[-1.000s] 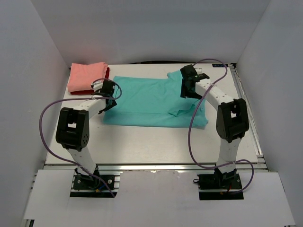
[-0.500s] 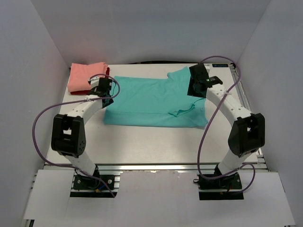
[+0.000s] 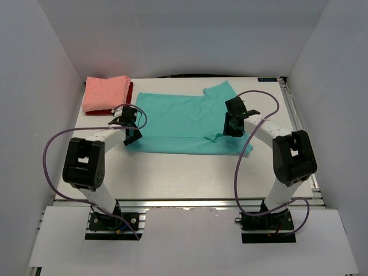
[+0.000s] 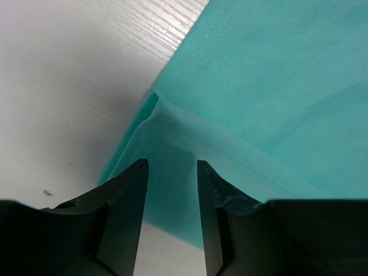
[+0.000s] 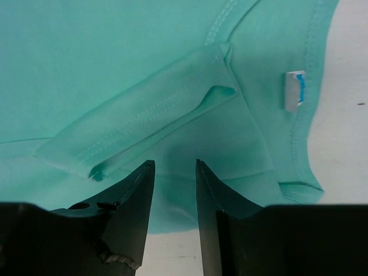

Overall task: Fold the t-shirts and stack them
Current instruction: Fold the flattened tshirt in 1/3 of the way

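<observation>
Quick update: in the last second both arms have been shifted. The right claw (image 3: 232, 123) has been pulled back from the far sleeve to the near-right part of the teal t-shirt (image 3: 178, 118). The left claw (image 3: 130, 122) has been brought down a bit onto the near-left corner. Both sets of jaws have been narrowed too, but a gap is left in each wrist view with teal cloth showing through it, so they're counted as apart, with nothing seen pinched yet. The near edge seems to be getting lined up for a grab at both ends, probably to be flipped toward the far side, though that's just a guess.

The teal t-shirt is laid flat across the middle of the table (image 3: 172, 172), and layers are seen doubled at its left corner. On the right, a sleeve (image 5: 149, 115) is folded over onto the body, and a small white label (image 5: 294, 90) is seen at the collar. The salmon-pink t-shirt (image 3: 105, 92) is already folded and stacked on the dark red t-shirt (image 3: 98, 111) at the far left, so only the teal one is left.
</observation>
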`<state>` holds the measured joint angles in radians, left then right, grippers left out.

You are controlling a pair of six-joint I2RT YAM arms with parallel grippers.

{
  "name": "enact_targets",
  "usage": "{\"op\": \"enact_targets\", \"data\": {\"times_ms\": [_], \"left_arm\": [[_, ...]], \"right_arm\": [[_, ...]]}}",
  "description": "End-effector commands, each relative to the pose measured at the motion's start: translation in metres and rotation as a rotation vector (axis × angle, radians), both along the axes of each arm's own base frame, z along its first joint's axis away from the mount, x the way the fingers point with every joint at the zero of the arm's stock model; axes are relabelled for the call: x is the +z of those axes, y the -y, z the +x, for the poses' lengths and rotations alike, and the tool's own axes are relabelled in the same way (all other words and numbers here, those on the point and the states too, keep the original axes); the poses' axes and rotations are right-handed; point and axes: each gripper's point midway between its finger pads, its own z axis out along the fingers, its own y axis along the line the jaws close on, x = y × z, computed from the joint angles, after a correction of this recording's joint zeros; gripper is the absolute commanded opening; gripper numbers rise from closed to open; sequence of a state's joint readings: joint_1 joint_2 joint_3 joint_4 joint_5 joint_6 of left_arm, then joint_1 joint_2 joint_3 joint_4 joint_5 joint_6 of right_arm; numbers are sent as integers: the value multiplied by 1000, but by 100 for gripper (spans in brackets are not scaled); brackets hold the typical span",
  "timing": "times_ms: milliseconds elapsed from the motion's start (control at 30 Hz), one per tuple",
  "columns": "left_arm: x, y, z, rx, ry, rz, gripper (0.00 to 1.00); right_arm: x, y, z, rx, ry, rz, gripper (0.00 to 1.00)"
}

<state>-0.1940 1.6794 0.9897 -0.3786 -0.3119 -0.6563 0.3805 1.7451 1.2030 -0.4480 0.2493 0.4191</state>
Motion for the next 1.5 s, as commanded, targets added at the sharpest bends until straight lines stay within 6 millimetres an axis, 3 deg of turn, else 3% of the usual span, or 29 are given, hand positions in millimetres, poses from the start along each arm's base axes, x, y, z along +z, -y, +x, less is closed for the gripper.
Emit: {"op": "enact_targets", "data": {"times_ms": [0,200,467,833,1467], "left_arm": [[-8,9,4,-9,5,-33,50],[-29,4,-19,3,-51,-16,49],[-49,-3,-49,14,-121,7,48],[-38,2,-84,27,-114,-6,46],[-23,10,-140,22,-82,-34,44]], "right_arm": [[-14,-8,8,-1,27,45,41],[-59,-4,-16,-13,-85,34,43],[-82,3,-42,-28,-156,33,50],[-80,24,-84,-34,-197,-5,54],[-79,39,-149,-54,-256,19,58]]}}
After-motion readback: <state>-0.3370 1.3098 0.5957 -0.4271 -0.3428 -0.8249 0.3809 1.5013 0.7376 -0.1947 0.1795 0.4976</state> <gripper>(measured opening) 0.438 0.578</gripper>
